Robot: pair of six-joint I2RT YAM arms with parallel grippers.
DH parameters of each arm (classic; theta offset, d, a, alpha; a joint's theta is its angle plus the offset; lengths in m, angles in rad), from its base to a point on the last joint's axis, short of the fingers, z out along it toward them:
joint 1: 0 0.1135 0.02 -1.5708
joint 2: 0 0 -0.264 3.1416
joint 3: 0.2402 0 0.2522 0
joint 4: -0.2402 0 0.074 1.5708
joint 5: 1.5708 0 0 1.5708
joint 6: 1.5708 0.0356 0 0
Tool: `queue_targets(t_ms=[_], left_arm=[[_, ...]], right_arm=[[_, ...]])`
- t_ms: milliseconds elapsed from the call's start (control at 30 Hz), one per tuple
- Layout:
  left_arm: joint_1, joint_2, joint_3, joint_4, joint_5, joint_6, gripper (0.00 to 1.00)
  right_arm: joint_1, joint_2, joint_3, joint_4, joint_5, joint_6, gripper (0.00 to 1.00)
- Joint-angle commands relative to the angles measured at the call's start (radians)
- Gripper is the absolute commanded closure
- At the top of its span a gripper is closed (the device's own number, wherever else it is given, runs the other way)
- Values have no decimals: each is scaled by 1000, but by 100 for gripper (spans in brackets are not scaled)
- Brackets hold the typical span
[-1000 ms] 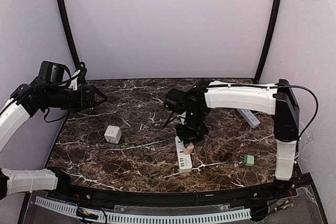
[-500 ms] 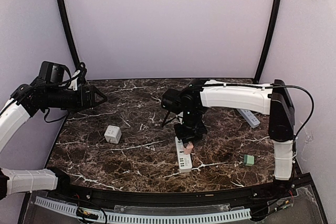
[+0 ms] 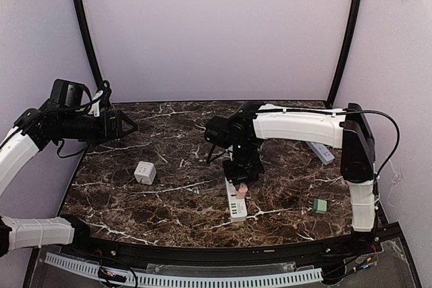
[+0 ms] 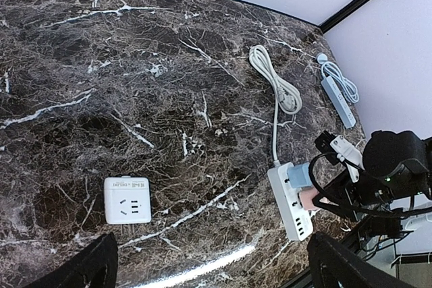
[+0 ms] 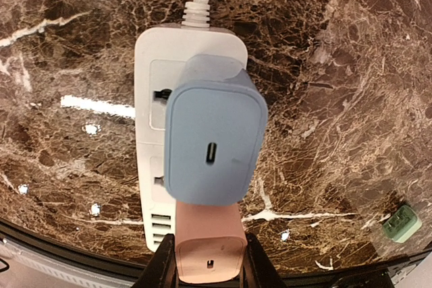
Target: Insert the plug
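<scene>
The dark marble-patterned table [image 3: 169, 207] looks hard and glossy, so I judge the strip could skate on it under a slanted push; the press should go straight down, with no sideways lean. The white power strip [image 5: 145, 166] is a long, smooth plastic bar with rounded corners. Its cord leaves the far end and a row of small ports sits at the near end. The free socket lies between those ports and the pale blue adapter [image 5: 214, 143], a matte rounded block already seated, with one slot in its top face. That leaves little room, so the plug should stay parallel to the blue block's near side, not riding up on its edge. The right gripper [image 5: 209, 268] is closed on the pink plug [image 5: 209, 247], a smaller block of the same rounded shape, pinched by its two flat sides. The plug sits over the strip's near end, touching or just beside the blue adapter. Whether its prongs are in cannot be told from here, so I would ease down and let go only once it sits level. The left gripper [image 3: 127, 126] hangs well apart at the table's left edge, spread wide and empty. A small green block [image 5: 400, 224] lies off to the side.
</scene>
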Motion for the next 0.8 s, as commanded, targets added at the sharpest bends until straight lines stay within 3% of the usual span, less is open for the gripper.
queue_targets(t_ms=[0, 767], left_arm=[[6, -10, -14, -5, -7, 13, 0], [6, -29, -16, -14, -7, 16, 0]], right_arm=[[25, 87, -12, -47, 26, 59, 100], [48, 161, -11, -42, 13, 85, 100]])
